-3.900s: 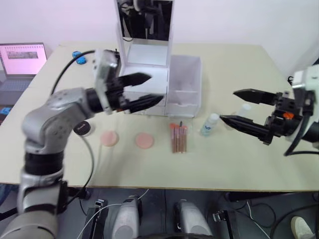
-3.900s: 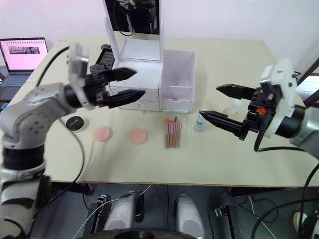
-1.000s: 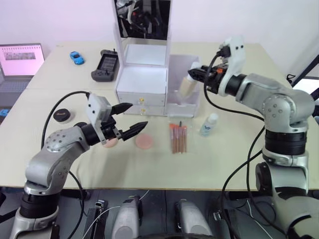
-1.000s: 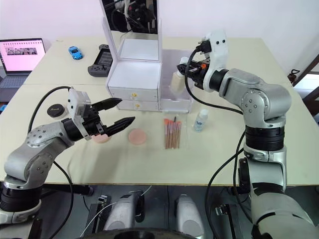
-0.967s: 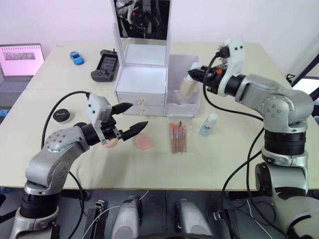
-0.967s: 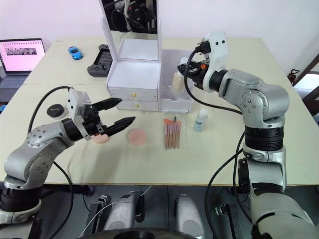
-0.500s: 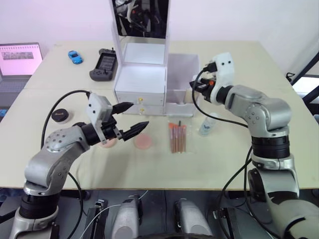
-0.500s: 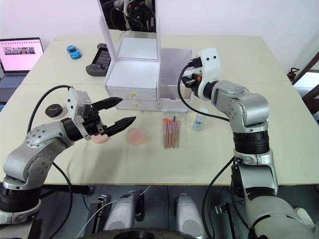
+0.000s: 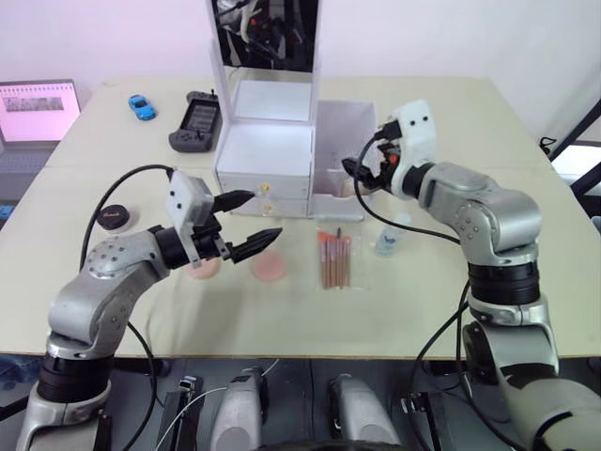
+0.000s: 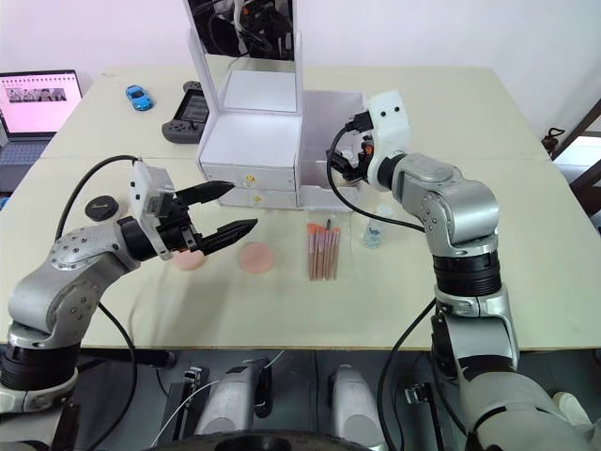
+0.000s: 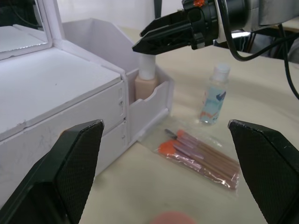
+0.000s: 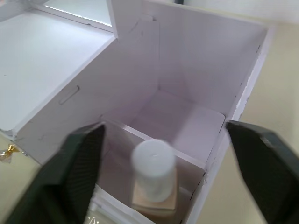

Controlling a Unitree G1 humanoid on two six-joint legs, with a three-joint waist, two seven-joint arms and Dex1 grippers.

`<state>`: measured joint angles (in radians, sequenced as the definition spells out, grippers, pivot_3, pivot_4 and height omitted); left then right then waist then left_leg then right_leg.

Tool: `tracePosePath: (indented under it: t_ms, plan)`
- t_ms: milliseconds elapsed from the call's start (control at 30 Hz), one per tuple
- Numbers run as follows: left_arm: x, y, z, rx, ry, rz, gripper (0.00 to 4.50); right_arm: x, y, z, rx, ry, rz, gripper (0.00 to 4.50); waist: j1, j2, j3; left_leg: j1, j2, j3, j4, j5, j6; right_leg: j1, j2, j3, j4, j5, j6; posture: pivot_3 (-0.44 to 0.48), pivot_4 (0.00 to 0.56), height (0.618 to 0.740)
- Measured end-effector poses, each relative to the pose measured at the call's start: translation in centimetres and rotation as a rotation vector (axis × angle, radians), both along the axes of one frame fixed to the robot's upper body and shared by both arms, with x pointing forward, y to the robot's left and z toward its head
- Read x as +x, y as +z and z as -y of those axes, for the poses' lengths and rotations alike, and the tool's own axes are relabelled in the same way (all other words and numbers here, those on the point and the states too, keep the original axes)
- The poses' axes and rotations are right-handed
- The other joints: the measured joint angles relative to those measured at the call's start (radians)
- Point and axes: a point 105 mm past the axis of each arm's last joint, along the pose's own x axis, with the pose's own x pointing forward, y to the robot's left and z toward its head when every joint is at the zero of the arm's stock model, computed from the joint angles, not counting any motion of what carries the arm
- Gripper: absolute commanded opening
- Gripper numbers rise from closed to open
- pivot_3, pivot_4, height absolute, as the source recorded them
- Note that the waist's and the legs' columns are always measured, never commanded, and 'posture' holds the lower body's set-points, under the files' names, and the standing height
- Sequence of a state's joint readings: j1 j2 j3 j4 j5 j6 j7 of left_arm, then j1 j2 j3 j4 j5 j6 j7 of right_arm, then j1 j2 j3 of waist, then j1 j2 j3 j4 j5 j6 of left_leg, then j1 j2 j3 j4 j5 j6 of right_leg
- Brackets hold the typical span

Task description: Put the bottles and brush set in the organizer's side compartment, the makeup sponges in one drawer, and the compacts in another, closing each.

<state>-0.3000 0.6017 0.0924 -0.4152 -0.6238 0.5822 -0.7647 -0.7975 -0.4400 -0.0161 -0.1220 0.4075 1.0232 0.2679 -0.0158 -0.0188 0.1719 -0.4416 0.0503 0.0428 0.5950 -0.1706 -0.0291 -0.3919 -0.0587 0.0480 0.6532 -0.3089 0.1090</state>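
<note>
Laptop: an open grey laptop with a pink-lit screen sits at the far left edge of the pale cream table.
Black compact: a small round case with a black lid lies on the table just left of the left arm.
Left gripper: the left gripper hovers above the table in front of the drawers, its two black fingers spread wide and empty.
Makeup sponges: two flat round pale-pink discs lie on the table below that gripper, one partly hidden by it, the other beside its fingertips.
Organizer: the white plastic cosmetic box with an upright mirror stands at the table's middle, both gold-knobbed drawers shut.
Brush set: the flat clear packet of pinkish-copper-handled brushes lies on the table just in front of the side bin.
Side compartment: the tall open-topped white bin holds the taller bottle of beige liquid with a white top, upright in its front section.
Right gripper: the right gripper hangs just above that bottle, fingers parted and empty.
Clear bottle: the short clear bottle with white cap and blue-green label stands upright on the table, right of the brushes.
</note>
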Motion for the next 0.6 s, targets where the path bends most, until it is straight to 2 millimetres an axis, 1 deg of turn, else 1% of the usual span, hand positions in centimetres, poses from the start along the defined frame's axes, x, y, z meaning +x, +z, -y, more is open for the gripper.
tracePosePath:
  t_ms: [133, 200, 300, 367, 400, 500, 567, 600]
  plan:
    - [0.3, 0.1, -0.2, 0.006, -0.010, -0.006, 4.50, -0.8, 1.3, 0.4, 0.017, 0.035, 0.020, 4.43, 0.000, 0.000, 0.000, 0.000, 0.000, 0.000, 0.000, 0.000, 0.000, 0.000, 0.000, 0.000, 0.000, 0.000, 0.000, 0.000, 0.150, 0.739]
    - [0.6, -0.1, -0.8, 0.025, -0.007, -0.014, 4.50, -1.6, 2.5, 0.9, 0.044, 0.082, 0.037, 4.43, 0.001, 0.000, 0.000, 0.000, 0.000, 0.000, 0.000, 0.000, 0.000, 0.000, 0.000, 0.000, 0.000, 0.000, 0.000, 0.000, 0.150, 0.739]
    - [1.2, -0.2, -2.6, 0.039, 0.037, -0.018, 4.50, -2.7, 5.0, 2.9, 0.062, 0.121, 0.117, 4.43, 0.001, 0.000, 0.000, 0.000, 0.000, 0.000, 0.000, 0.000, 0.000, 0.000, 0.000, 0.000, -0.001, 0.000, 0.000, 0.000, 0.150, 0.739]
    - [1.5, 0.0, -4.3, 0.045, 0.076, -0.004, 4.50, -3.5, 6.1, 4.7, 0.066, 0.152, 0.184, 4.43, 0.002, 0.000, 0.000, 0.000, 0.000, 0.000, -0.001, 0.000, 0.000, 0.001, 0.000, -0.001, -0.002, 0.000, 0.000, 0.000, 0.150, 0.739]
    - [1.6, -0.1, -5.5, 0.058, 0.107, -0.005, 4.50, -4.0, 6.1, 5.8, 0.059, 0.163, 0.205, 4.43, 0.001, 0.000, 0.000, 0.000, 0.000, 0.000, -0.001, 0.000, 0.000, 0.001, 0.000, -0.001, -0.003, 0.000, 0.000, 0.000, 0.150, 0.739]
    - [1.6, -1.0, -9.3, 0.073, 0.197, -0.037, 4.50, -4.8, 4.4, 10.2, 0.014, 0.148, 0.194, 4.43, 0.001, 0.000, 0.000, 0.000, 0.000, 0.001, -0.001, 0.000, 0.001, 0.001, 0.000, 0.000, -0.004, 0.000, 0.000, 0.000, 0.150, 0.739]
    - [1.4, -1.4, -11.9, 0.079, 0.270, -0.052, 4.50, -5.4, 2.2, 13.8, -0.021, 0.109, 0.167, 4.43, 0.001, -0.001, 0.000, 0.000, 0.000, 0.001, -0.001, 0.000, 0.001, 0.001, -0.001, 0.000, -0.004, 0.000, -0.001, 0.000, 0.150, 0.739]
    - [1.3, -1.5, -13.0, 0.092, 0.301, -0.056, 4.50, -5.6, 1.3, 15.1, -0.026, 0.084, 0.158, 4.43, 0.001, -0.001, 0.000, 0.000, 0.000, 0.002, -0.001, 0.000, 0.001, 0.001, -0.001, 0.000, -0.004, 0.000, -0.001, 0.000, 0.150, 0.739]
